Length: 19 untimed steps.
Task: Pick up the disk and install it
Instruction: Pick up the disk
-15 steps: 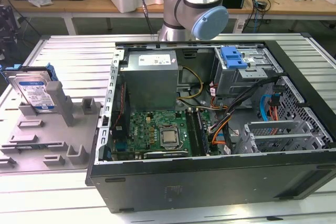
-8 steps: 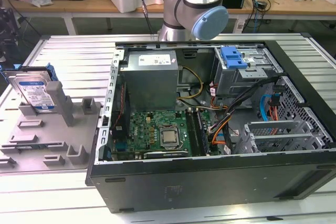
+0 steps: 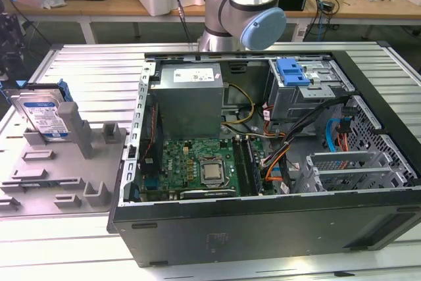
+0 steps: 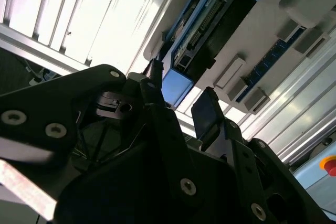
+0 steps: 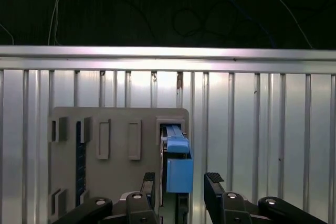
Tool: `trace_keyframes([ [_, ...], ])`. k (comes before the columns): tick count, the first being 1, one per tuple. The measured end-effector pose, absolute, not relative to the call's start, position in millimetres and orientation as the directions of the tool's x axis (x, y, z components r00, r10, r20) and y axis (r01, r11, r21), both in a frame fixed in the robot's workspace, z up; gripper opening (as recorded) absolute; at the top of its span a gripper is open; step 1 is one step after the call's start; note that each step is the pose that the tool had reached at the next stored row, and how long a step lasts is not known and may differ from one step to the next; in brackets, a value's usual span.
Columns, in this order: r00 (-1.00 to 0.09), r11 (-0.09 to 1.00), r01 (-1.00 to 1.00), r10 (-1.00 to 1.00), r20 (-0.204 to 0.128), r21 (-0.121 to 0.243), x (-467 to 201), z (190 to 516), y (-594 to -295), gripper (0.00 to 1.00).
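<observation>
The disk (image 3: 43, 115), a silver drive with a blue-and-white label in a blue carrier, stands on edge in a slot of the grey holder (image 3: 66, 169) at the exterior view's left. In the first wrist view its blue carrier end (image 5: 178, 169) lies between my two black fingers, with a gap on each side. My gripper (image 5: 181, 182) is open and hovers over the disk's edge. The second wrist view shows the same disk (image 4: 210, 24) beyond the open gripper (image 4: 178, 100), which holds nothing.
An open computer case (image 3: 263, 228) lies on the slatted metal table (image 3: 79, 64), with the motherboard exposed. A metal drive bay with a blue latch (image 3: 293, 74) sits at its far right corner. The arm's joints (image 3: 243, 4) rise behind the case.
</observation>
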<state>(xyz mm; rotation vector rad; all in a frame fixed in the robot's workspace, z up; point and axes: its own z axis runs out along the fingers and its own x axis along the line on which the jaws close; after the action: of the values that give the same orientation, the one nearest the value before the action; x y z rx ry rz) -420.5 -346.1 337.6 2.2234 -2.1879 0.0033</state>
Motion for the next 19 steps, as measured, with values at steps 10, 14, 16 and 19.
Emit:
trace_keyframes([
  [10,0.016,-0.016,-1.000,-1.000,0.018,0.014,-422.2,330.5,-346.1,0.50],
  [14,0.017,-0.016,-1.000,-1.000,0.018,0.014,-423.2,327.5,-346.1,0.50],
  [16,0.017,-0.017,-1.000,-1.000,0.019,0.014,-423.6,325.0,-346.1,0.50],
  [19,0.017,-0.017,-1.000,-1.000,0.019,0.014,-423.6,322.7,-346.1,0.50],
])
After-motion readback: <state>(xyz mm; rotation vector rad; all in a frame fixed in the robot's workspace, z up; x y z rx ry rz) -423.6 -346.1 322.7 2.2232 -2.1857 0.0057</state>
